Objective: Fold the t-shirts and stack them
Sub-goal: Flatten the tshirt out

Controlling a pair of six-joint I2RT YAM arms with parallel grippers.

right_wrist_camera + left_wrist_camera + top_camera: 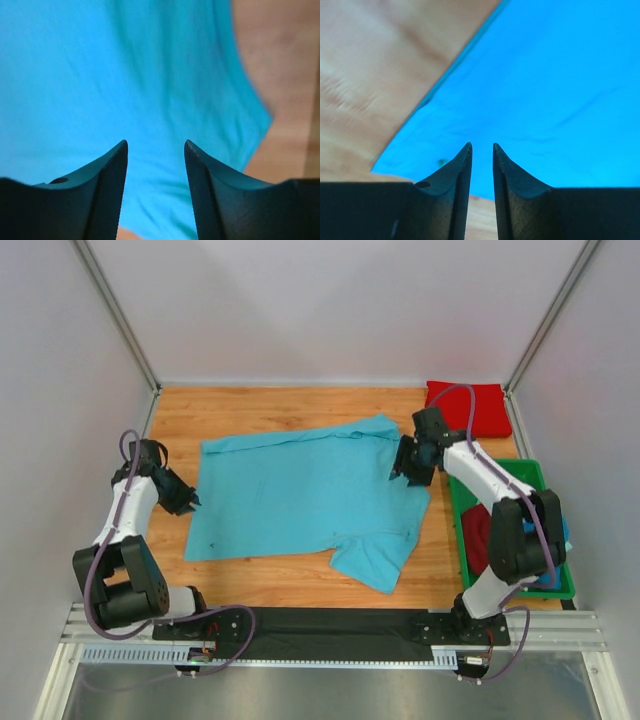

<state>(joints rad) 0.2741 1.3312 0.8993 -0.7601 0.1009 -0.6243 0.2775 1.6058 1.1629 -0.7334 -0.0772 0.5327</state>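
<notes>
A light turquoise t-shirt (pixel 300 500) lies spread flat on the wooden table, one sleeve toward the front right. It fills the left wrist view (pixel 545 85) and the right wrist view (pixel 125 75). My left gripper (pixel 190 502) hovers at the shirt's left edge; in its wrist view (pixel 482 147) the jaws stand a narrow gap apart with nothing between them. My right gripper (pixel 403 475) is over the shirt's right edge and is open and empty in its wrist view (pixel 156 145). A bright red folded t-shirt (pixel 467 408) lies at the back right corner.
A green plastic tray (pixel 460 540) stands at the right edge, holding a dark red shirt (pixel 480 533) and a bit of blue cloth (pixel 548 580), mostly hidden by the right arm. White walls enclose the table (pixel 300 405) on three sides.
</notes>
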